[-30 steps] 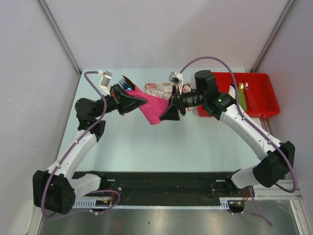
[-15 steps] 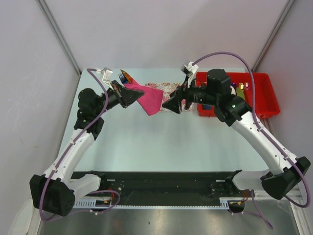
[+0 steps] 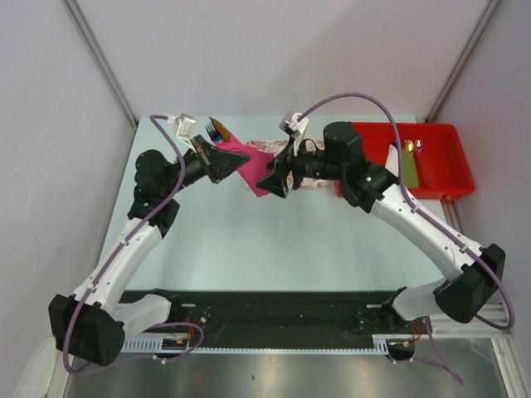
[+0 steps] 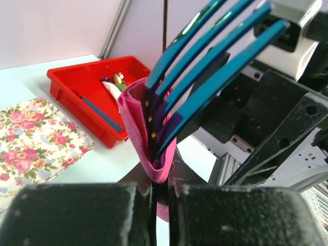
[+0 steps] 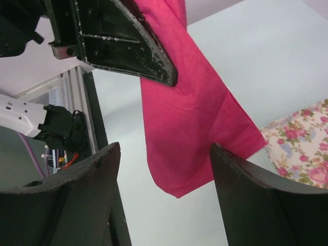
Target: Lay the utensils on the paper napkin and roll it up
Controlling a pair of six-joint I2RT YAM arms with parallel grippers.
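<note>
The paper napkin (image 3: 255,168), magenta, is wrapped around the utensils and held in the air over the table's back. My left gripper (image 3: 222,157) is shut on its upper end. The teal fork (image 4: 215,51) sticks out of the pink fold (image 4: 134,123) past the left gripper (image 4: 161,189), and the gold knife tip (image 3: 219,127) shows beside it. The napkin's loose end (image 5: 192,123) hangs down between the fingers of my right gripper (image 5: 164,148), which is open and not touching it. In the top view the right gripper (image 3: 275,177) is at that lower end.
A floral placemat (image 3: 282,149) lies flat behind the napkin, seen also as the floral placemat (image 5: 302,138). A red bin (image 3: 444,162) at the back right holds rolled bundles with spoon tips (image 3: 412,146). The left gripper's finger (image 5: 128,41) is close above the right gripper.
The right gripper opened wider, pulled back to the right, then came in again to the napkin's hanging end. The left gripper raised the bundle a little toward the back.
</note>
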